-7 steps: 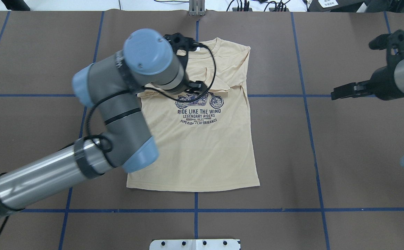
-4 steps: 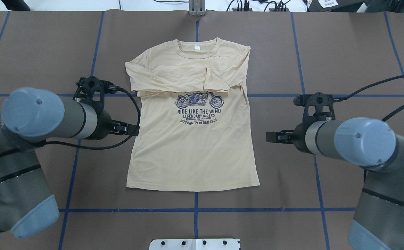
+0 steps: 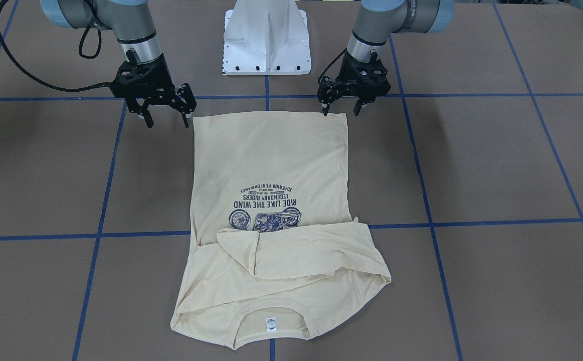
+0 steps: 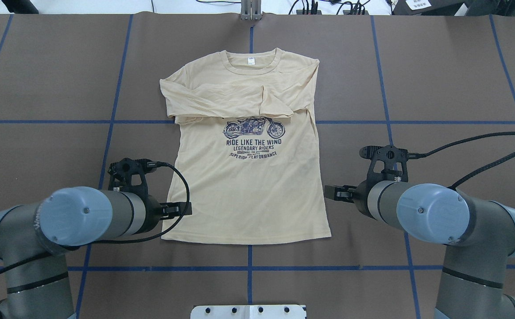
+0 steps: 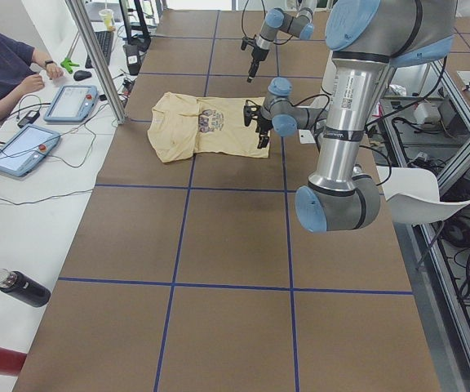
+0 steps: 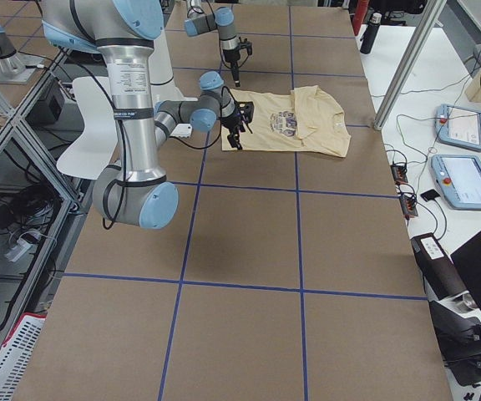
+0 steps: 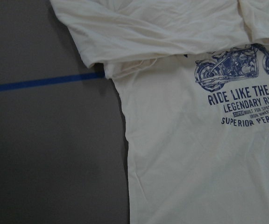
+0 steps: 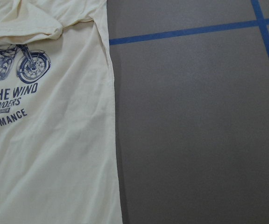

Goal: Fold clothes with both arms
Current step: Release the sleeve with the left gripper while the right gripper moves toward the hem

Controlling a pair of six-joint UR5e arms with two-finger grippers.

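Open and empty, the left tool (image 3: 341, 111) hangs over the left corner of the shirt's (image 3: 271, 160) near hem (image 3: 271, 116) and the right tool (image 3: 167, 123) just outside its right corner, the shirt lying flat on the bench (image 3: 497, 165), long axis running away toward the far collar (image 3: 270, 307).

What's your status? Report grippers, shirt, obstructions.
Left gripper and right gripper: jaws open, empty, by hem corners. Long-sleeved T-shirt flat, print up, sleeves folded across chest. Nothing blocking the hem.
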